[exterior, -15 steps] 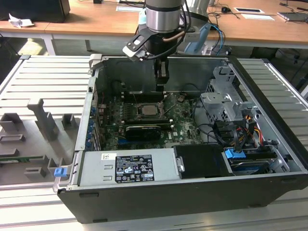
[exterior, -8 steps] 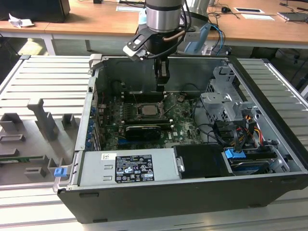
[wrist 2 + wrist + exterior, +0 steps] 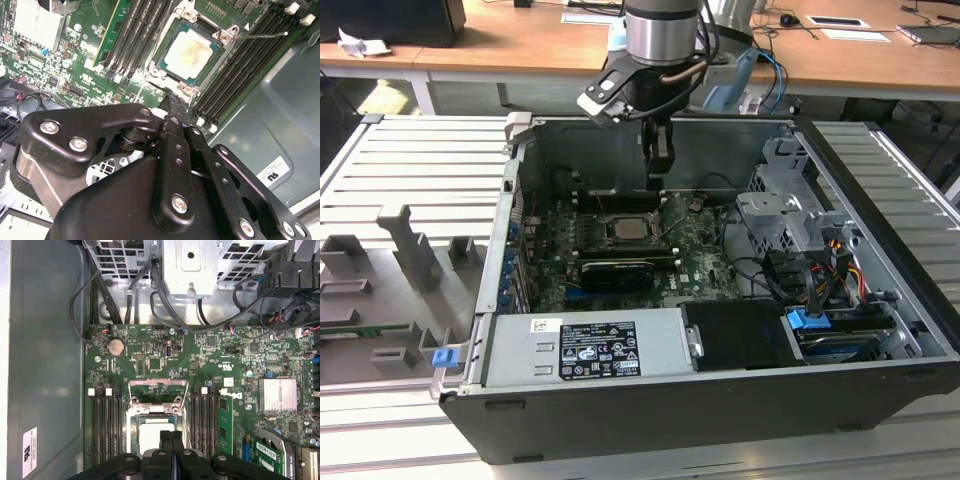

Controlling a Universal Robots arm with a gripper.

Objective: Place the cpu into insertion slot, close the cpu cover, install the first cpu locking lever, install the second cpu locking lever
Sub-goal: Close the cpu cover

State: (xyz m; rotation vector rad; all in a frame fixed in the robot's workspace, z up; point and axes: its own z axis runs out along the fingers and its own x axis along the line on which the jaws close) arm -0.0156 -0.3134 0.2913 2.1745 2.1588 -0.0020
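While the arm reaches down into the open case (image 3: 600, 150), the gripper (image 3: 660, 178) hangs low over the green board (image 3: 210, 365); in both wrist views its fingers (image 3: 165, 442) are pressed together with nothing between them, tips just above one edge of the slot (image 3: 152, 75). Cpu (image 3: 189, 52) lies flat in the slot, silver top up; cover (image 3: 159, 384) stands tilted up at the slot's side toward the drive cage, board showing through its cut-out. One thin lever (image 3: 260, 36) juts out free beside the slot, across the black memory rails (image 3: 235, 70).
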